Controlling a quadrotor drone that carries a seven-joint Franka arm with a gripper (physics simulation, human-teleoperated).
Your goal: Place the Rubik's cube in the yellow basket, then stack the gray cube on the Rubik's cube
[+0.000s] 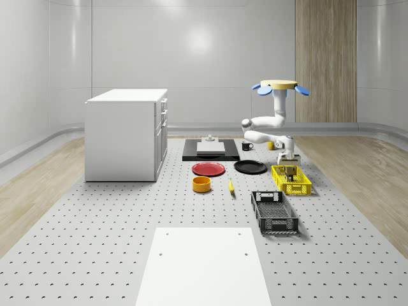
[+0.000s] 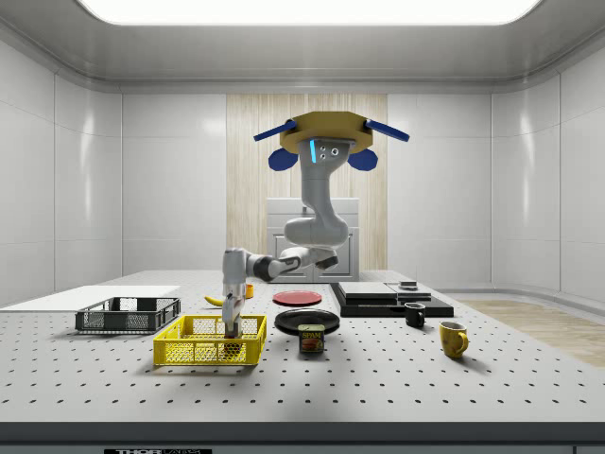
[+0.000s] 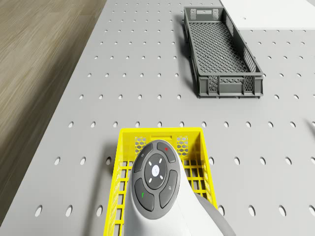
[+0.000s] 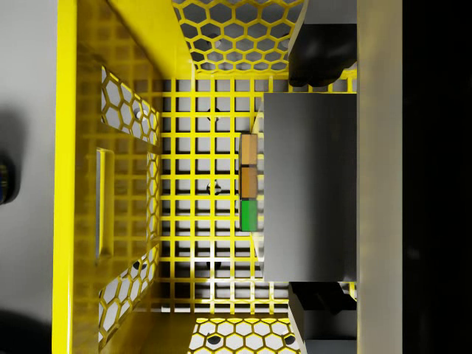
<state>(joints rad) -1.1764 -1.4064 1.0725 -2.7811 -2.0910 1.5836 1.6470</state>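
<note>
My gripper [image 1: 288,167] reaches down into the yellow basket [image 1: 306,185] at the whole-scene view's right. In the wrist view the gray cube [image 4: 310,184] sits on top of the Rubik's cube [image 4: 249,184], whose orange and green stickers peek out along one edge. The two fingers [image 4: 317,63] stand on opposite sides of the gray cube with a gap showing, so the gripper [image 4: 317,184] is not shut on it. The basket's wall [image 4: 74,184] surrounds the stack. In the side view the gripper [image 2: 230,326] stands upright inside the basket [image 2: 208,352]. The drone [image 1: 280,86] hovers above the table just behind the basket.
A dark gray crate [image 1: 274,213] lies in front of the basket. A black plate [image 1: 250,167], a red plate [image 1: 208,169], an orange bowl [image 1: 201,184] and a banana [image 1: 231,186] lie to its left. A white cabinet [image 1: 126,134] stands at far left.
</note>
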